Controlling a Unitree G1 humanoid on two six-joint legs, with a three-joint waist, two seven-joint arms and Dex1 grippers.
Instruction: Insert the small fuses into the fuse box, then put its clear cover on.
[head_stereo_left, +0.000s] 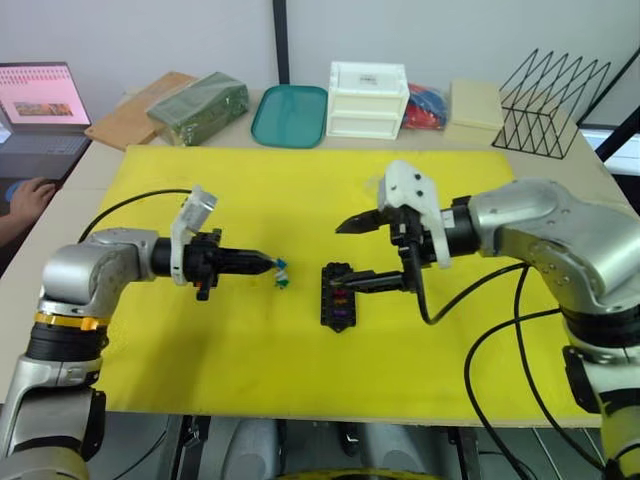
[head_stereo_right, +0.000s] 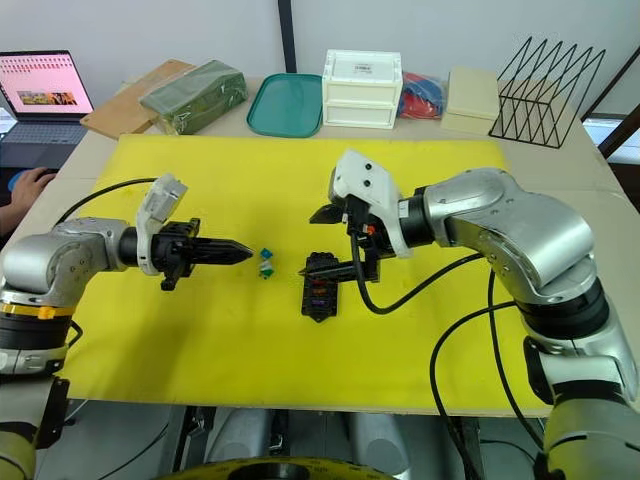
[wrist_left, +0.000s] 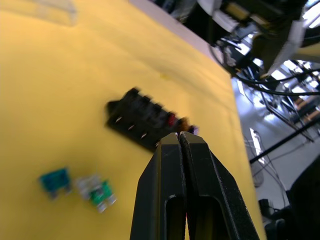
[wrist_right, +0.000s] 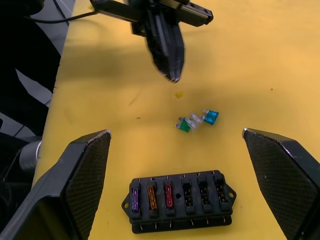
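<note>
Above the yellow mat (head_stereo_left: 240, 340), the left gripper (head_stereo_right: 240, 252) hung pressed closed on nothing, just short of three loose fuses (wrist_right: 197, 120). The right gripper (wrist_right: 175, 145) stood spread wide over the fuse box (wrist_right: 179, 201), where purple, orange and red fuses sat in adjacent slots.

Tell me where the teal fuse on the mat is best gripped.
Probably across the flat plastic faces of the teal fuse, coming from above: it lies flat beside the clear fuse, prongs sideways, so its outer side is free for a finger.
</note>
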